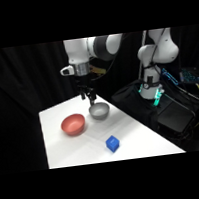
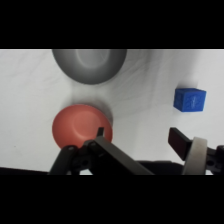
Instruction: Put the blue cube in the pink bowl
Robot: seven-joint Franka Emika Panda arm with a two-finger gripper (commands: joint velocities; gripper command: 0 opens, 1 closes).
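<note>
The pincer (image 1: 89, 96) is hanging high over the far part of the desk (image 1: 142, 137), above the gap between the pink bowl (image 1: 73, 124) and the grey bowl (image 1: 99, 110), and it is holding nothing. In the wrist view its 2 fingers (image 2: 178, 140) are standing apart, released, with bare desk showing between them.

The blue cube (image 1: 112, 144) is sitting on the desk well apart from both bowls, toward the near edge and somewhat to the picture's right of the pink bowl in the side view. So the relation that matters: the cube is lying nearer the camera than the pincer, and lower, with open desk all round it.

In the wrist view the blue cube (image 2: 189, 99) is showing at the right, beyond the right-hand finger, while the pink bowl (image 2: 80, 125) is lying just ahead of the left-hand finger. The cube has no long axis worth aligning to; its faces are looking roughly square to the wrist view. The pickup is not yet begun, by my judgement.
</note>
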